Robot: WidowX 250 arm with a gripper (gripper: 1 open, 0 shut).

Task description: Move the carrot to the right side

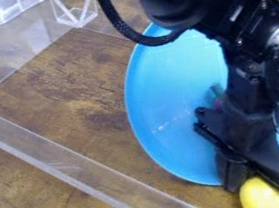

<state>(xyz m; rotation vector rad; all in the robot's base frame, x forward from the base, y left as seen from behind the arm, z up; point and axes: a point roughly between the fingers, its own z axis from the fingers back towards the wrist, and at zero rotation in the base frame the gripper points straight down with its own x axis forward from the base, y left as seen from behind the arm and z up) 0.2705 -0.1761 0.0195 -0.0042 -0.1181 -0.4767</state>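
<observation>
The eggplant point(218, 91) shows only as a small dark-purple sliver on the blue plate point(168, 91), peeking out at the left of the black arm. My gripper point(243, 116) reaches past that spot to the plate's near edge. Its fingers show below the black wrist housing, and I cannot see whether they touch the eggplant. Most of the eggplant is covered by the arm.
A yellow lemon point(259, 196) lies at the plate's near edge, just below the gripper housing. A clear plastic wall point(57, 161) runs along the left and front of the wooden table point(59, 90). A black cable point(121, 23) loops over the plate's far side.
</observation>
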